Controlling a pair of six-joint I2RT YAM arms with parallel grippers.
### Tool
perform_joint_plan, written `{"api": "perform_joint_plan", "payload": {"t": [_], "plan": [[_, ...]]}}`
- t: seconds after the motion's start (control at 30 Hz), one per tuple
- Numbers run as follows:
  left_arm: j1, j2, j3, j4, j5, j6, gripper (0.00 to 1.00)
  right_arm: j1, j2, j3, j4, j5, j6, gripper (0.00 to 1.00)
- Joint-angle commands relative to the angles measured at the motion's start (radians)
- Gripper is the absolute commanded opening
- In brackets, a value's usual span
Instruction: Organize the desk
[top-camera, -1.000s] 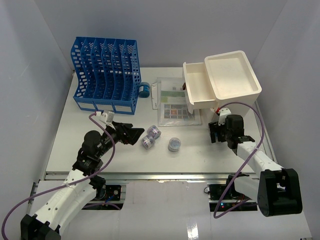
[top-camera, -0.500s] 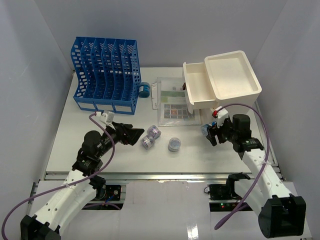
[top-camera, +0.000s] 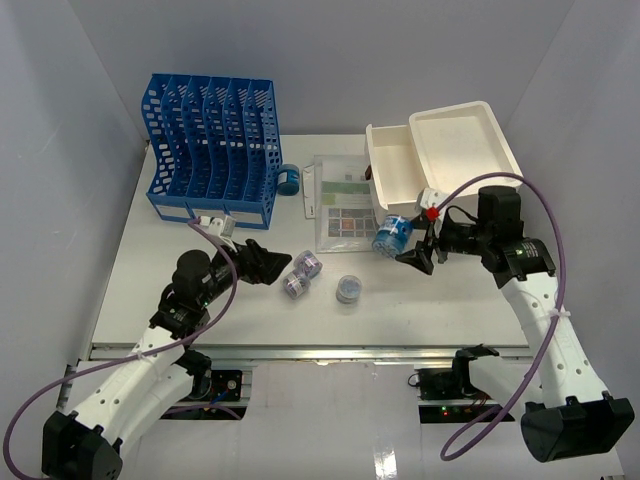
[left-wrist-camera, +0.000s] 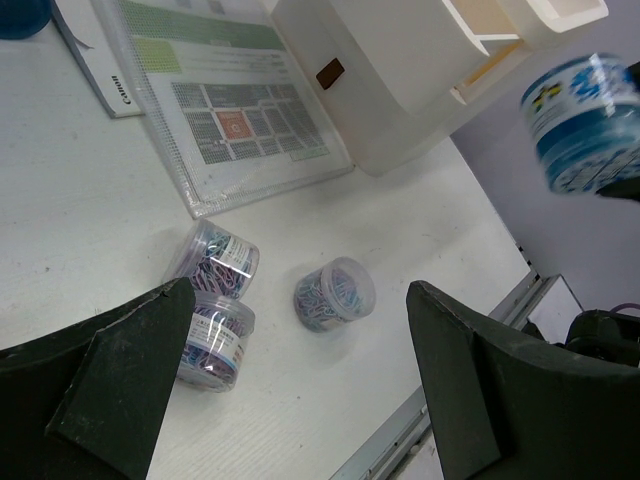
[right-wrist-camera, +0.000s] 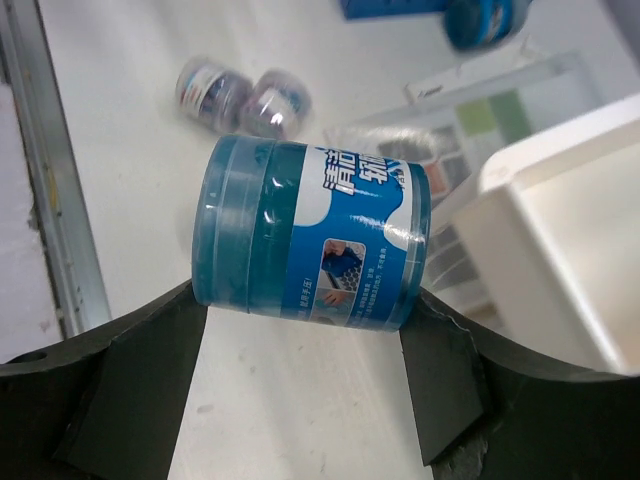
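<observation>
The right gripper (right-wrist-camera: 303, 300) grips a blue tub (right-wrist-camera: 310, 245) by its ends, lifted clear of the white desk (top-camera: 400, 300) just near of the cream cabinet's (top-camera: 455, 150) open drawer. The left gripper (left-wrist-camera: 298, 295) hangs spread wide and empty over the desk's middle, beside three clip jars (top-camera: 350, 289).

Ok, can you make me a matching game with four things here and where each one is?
Things:
1 blue jar
2 blue rack
3 little clip jars
4 white box

Places:
A back left of the desk
B back right of the desk
C held in the right gripper
D middle of the desk

Pairs: 1-C, 2-A, 3-D, 4-B
</observation>
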Motion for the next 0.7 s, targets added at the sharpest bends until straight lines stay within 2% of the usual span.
{"api": "perform_joint_plan", "payload": {"t": [0.0,0.13,0.27,0.33,0.67], "plan": [[0.004,0.035,0.053,-0.013,-0.009,-0.012,0.98,0.008,0.028,0.149,0.280,0.011,0.272,0.11],[0.003,0.064,0.062,-0.013,-0.008,-0.019,0.98,0.008,0.093,0.224,0.443,0.249,0.431,0.13],[0.004,0.082,0.074,-0.013,-0.008,-0.021,0.98,0.008,0.247,0.349,0.426,0.478,0.515,0.16],[0.003,0.081,0.075,-0.013,-0.009,-0.017,0.98,0.010,0.303,0.372,0.417,0.518,0.533,0.18],[0.003,0.093,0.049,0.008,-0.011,-0.023,0.98,0.067,0.364,0.361,0.420,0.628,0.549,0.27]]}}
